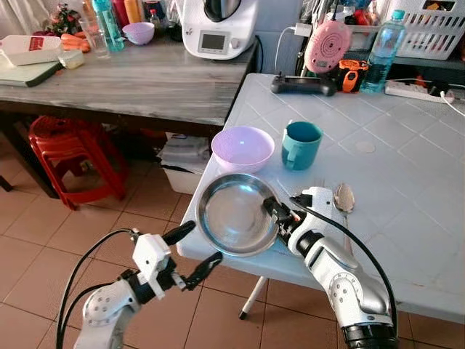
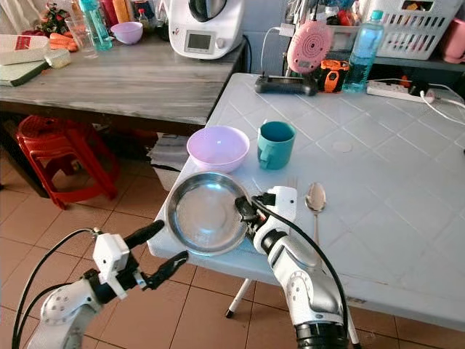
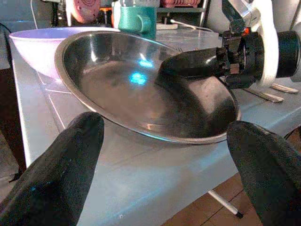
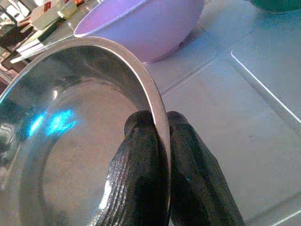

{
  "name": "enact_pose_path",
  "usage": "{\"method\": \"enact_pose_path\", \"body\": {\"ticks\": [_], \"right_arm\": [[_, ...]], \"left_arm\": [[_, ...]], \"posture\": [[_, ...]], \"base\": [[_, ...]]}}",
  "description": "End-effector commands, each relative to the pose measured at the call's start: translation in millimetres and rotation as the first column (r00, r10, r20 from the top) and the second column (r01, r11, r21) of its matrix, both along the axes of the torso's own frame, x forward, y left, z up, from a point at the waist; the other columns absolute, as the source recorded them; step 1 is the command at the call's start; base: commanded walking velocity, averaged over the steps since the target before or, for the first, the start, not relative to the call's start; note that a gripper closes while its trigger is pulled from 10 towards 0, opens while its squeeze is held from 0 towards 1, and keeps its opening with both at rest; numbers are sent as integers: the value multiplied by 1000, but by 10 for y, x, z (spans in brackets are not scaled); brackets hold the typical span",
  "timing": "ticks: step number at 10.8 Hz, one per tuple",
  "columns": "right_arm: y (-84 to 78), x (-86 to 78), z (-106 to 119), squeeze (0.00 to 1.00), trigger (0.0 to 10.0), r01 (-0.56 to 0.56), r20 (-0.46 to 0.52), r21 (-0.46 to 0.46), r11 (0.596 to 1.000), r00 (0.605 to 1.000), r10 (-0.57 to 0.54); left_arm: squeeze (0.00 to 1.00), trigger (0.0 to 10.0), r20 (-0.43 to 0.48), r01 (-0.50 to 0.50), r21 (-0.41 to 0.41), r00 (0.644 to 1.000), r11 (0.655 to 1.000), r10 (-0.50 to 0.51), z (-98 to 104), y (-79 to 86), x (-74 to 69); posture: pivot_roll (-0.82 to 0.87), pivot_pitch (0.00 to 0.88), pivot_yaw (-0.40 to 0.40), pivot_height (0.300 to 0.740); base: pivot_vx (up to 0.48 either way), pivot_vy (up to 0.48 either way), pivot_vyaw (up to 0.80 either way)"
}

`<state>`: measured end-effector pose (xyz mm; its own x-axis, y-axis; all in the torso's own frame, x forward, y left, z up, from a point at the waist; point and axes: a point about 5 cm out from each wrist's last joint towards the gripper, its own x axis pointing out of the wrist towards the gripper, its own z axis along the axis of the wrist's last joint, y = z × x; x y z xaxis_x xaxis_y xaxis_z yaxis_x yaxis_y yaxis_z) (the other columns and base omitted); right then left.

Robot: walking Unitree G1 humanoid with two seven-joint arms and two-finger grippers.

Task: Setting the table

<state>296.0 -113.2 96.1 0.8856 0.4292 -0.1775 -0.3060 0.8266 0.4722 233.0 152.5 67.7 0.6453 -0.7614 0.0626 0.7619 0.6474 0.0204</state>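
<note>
A round steel plate (image 1: 234, 214) lies at the near left corner of the white tiled table (image 1: 392, 167), just within the edge. My right gripper (image 1: 272, 210) is shut on its right rim, one finger inside and one outside (image 4: 160, 155). Behind the plate stand a lilac bowl (image 1: 242, 147) and a teal mug (image 1: 301, 144). A spoon (image 1: 344, 198) lies just right of my right wrist. My left gripper (image 1: 195, 251) hangs open at the table edge, in front of the plate (image 3: 146, 84), touching nothing.
A wooden counter (image 1: 138, 80) with a white kitchen machine (image 1: 218, 29) stands to the left behind. Red stools (image 1: 73, 156) sit under it on the tile floor. A water bottle (image 1: 383, 51), game controller (image 1: 301, 86) and power strip (image 1: 418, 91) line the table's far side.
</note>
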Motion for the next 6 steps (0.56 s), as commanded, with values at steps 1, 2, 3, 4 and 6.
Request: {"method": "enact_pose_path", "body": {"ticks": [1, 2, 3, 4, 6], "right_arm": [[-69, -59, -196, 0, 0, 38, -91, -56, 998, 995, -43], [-60, -73, -209, 0, 0, 41, -95, -57, 998, 994, -47], [-52, -87, -210, 0, 0, 53, -94, -53, 997, 994, -58], [-42, -108, -202, 0, 0, 61, -80, -63, 996, 995, -66], [-10, -152, -203, 0, 0, 64, -13, -166, 984, 998, -67]], "left_arm": [[0, 10000, 8, 5, 10, 1000, 1000, -5, 29, 13, -4], [0, 10000, 15, -3, 13, 1000, 1000, 2, 43, 31, 0], [0, 10000, 34, -40, 29, 999, 999, 39, 62, 71, 15], [0, 10000, 37, -121, 31, 992, 992, 120, 70, 146, 75], [0, 10000, 15, -324, 8, 946, 946, 324, 117, 322, 340]], "posture": [[42, 53, 52, 740], [42, 52, 53, 740], [44, 51, 53, 740], [44, 48, 55, 740], [44, 39, 54, 740]], "base": [[0, 0, 0], [0, 0, 0], [0, 0, 0], [0, 0, 0], [0, 0, 0]]}}
